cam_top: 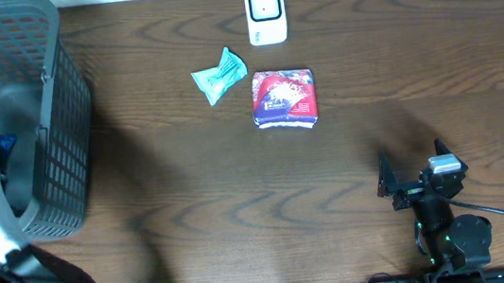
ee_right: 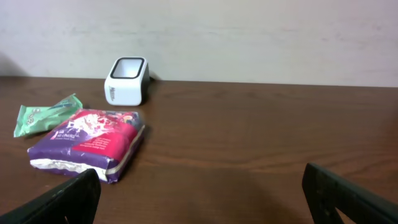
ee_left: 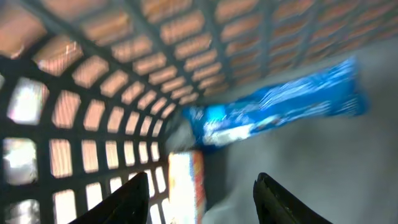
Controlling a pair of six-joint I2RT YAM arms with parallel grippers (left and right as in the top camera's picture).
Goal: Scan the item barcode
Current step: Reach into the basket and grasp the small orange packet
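Hanging inside one grey mesh basket (cam_top: 58, 106): left gripper (ee_left: 202, 176), two fingers apart, nothing clamped between them. Counted two things on the basket floor ahead of those fingers: one blue packet (ee_left: 280, 106), ahead and to the right, and one orange-and-white pack (ee_left: 185, 186), straight ahead and closer. Found the print on both blurred, unreadable. Held low over the wooden table (ee_right: 261, 130): right gripper (ee_right: 200, 173), spread wide and empty. Counted three things ahead of it: one purple packet (ee_right: 87, 140), nearest, ahead and left; one pale green sachet (ee_right: 46, 113), farther left, near the purple packet; one white scanner (ee_right: 126, 79), beyond both, upright at the table's far edge. Found lettering on packet and scanner too small to read.
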